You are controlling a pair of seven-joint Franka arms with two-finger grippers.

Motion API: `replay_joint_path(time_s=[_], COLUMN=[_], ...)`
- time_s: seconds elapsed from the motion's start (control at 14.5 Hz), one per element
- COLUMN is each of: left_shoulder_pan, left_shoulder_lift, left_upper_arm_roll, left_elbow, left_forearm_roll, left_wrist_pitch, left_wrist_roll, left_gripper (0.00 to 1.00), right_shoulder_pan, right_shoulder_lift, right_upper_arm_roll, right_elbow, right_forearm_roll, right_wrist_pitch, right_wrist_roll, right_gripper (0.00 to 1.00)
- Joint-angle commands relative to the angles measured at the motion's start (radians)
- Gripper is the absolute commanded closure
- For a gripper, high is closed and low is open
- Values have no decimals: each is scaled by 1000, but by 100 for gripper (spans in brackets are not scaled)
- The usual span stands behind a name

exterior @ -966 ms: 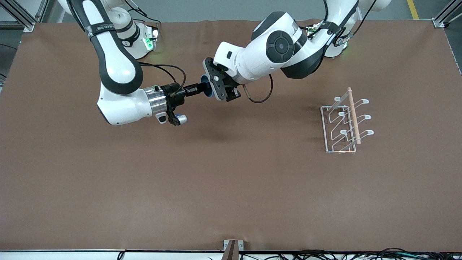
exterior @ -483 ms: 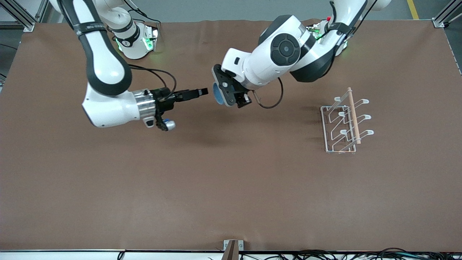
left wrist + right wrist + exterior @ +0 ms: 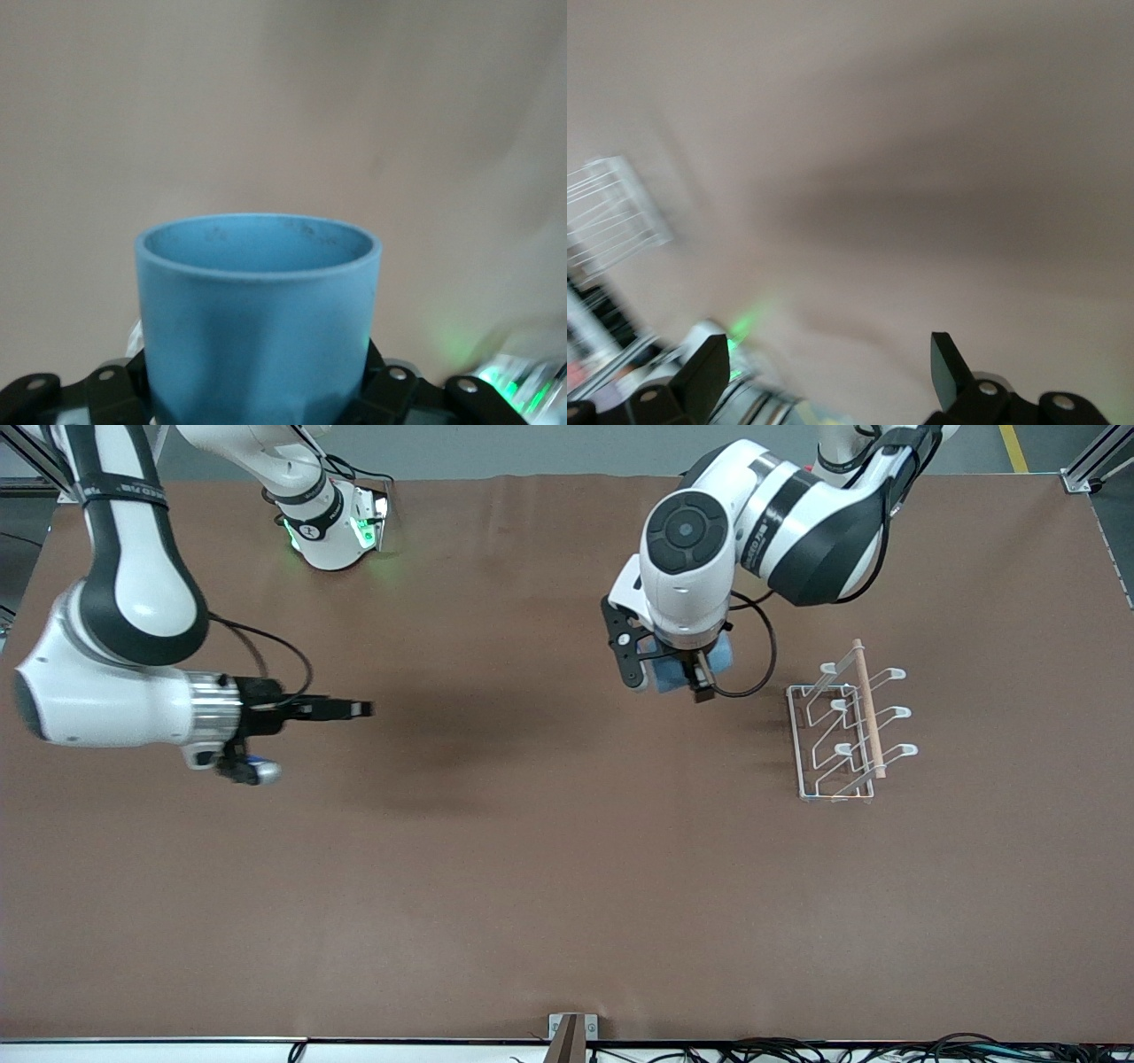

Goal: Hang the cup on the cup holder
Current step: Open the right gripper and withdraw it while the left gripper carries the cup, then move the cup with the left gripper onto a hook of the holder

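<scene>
My left gripper (image 3: 684,676) is shut on the light-blue cup (image 3: 722,657) and holds it above the table, close to the cup holder on the side toward the right arm's end. In the left wrist view the cup (image 3: 257,310) fills the space between the jaws, with its open mouth pointing away from the wrist. The cup holder (image 3: 846,722), a white wire rack with a wooden rod, stands toward the left arm's end. It also shows blurred in the right wrist view (image 3: 611,217). My right gripper (image 3: 359,708) is open and empty above the table toward the right arm's end, and its jaws stand wide apart in the right wrist view (image 3: 828,363).
The right arm's base (image 3: 332,527) with a green light stands at the table's back edge. A small metal bracket (image 3: 571,1032) sits at the front edge. Brown mat (image 3: 567,868) covers the table.
My right gripper let go of the cup and drew back toward the right arm's end. My left gripper took the cup, turned, and carried it toward the cup holder.
</scene>
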Motion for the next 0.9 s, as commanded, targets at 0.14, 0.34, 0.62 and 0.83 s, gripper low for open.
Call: replay_joint_path(time_s=[0.14, 0.34, 0.62, 0.83], left_shoulder_pan=[-17, -14, 24, 55], left_shoulder_lift=[-2, 15, 61, 84], left_upper_arm_roll=[-6, -11, 1, 1], left_elbow=[-27, -130, -194, -289], left_forearm_roll=[292, 459, 668, 818], left_wrist_pitch=[-139, -149, -150, -150], left_wrist_roll=[85, 90, 130, 128], left_gripper=[100, 100, 100, 100], right_shoulder_pan=[-96, -127, -159, -159], right_shoulder_lift=[-17, -16, -58, -141], right_upper_arm_roll=[15, 15, 14, 17], right_elbow=[97, 146, 224, 231], right_forearm_roll=[-405, -505, -551, -632], right_wrist_pitch=[17, 19, 0, -24], right_wrist_roll=[22, 7, -76, -93], right_gripper=[0, 0, 0, 0])
